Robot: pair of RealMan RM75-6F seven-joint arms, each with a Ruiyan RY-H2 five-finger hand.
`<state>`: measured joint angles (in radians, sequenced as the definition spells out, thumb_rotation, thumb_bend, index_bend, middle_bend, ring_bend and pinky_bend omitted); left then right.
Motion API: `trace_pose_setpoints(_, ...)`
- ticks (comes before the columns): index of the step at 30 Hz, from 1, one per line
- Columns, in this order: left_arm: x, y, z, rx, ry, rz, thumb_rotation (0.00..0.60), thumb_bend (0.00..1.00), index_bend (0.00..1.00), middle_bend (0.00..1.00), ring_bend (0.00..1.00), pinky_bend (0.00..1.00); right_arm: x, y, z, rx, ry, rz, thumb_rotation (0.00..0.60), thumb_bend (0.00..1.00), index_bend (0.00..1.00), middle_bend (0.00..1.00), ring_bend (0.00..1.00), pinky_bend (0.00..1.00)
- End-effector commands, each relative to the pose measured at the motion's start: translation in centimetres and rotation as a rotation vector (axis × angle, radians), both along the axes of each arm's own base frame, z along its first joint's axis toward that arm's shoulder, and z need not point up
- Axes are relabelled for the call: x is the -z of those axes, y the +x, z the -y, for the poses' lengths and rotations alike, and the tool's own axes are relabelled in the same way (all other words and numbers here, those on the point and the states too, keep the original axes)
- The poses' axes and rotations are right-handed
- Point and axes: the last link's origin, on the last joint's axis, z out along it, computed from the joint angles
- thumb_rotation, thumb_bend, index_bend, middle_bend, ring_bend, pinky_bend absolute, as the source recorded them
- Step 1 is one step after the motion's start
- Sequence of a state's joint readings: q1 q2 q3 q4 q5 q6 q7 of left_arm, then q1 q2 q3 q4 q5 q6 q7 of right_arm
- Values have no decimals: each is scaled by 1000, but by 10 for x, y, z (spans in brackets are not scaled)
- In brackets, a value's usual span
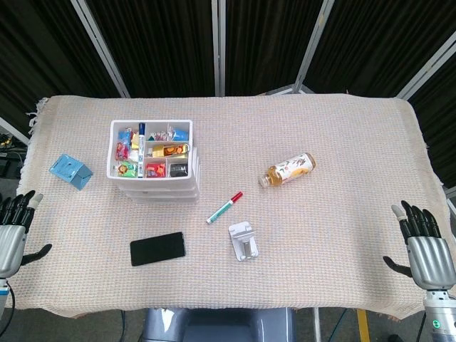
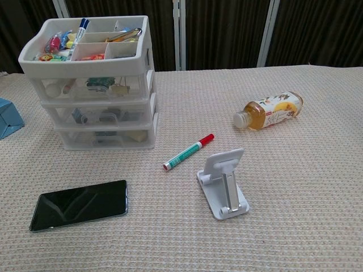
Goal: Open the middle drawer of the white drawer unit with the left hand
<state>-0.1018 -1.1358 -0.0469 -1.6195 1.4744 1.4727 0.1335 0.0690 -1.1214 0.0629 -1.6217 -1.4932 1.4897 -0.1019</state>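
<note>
since our left robot hand point(image 1: 14, 228) hangs spread and empty at the bench's near-left edge, the middle drawer point(image 2: 96, 115) lies ahead-right, nearer it than the right robot hand point(image 1: 426, 246).

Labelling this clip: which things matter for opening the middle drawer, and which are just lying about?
Job:
white drawer unit
middle drawer
left hand

Lying about:
phone
marker
phone stand
bottle
blue box
right hand

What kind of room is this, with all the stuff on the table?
Probably a robot practice lab, not a home. A cloth-covered table stands before dark curtain screens, and a drawer unit, phone and bottle are laid out between two robot hands.
</note>
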Motion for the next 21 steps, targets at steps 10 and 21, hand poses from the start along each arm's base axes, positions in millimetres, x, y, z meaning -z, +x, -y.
trace_pose_setpoints(10, 0, 0, -1, 0, -8, 14, 600, 158, 0, 0, 0, 0, -1, 0, -1, 4, -1, 9, 600, 0, 0, 0, 0, 0)
trace_pose_setpoints(21, 13, 11, -5, 37, -56, 167, 600, 199, 0, 259, 358, 281, 1, 1, 0, 8, 15, 17, 600, 0, 0, 0, 0, 0)
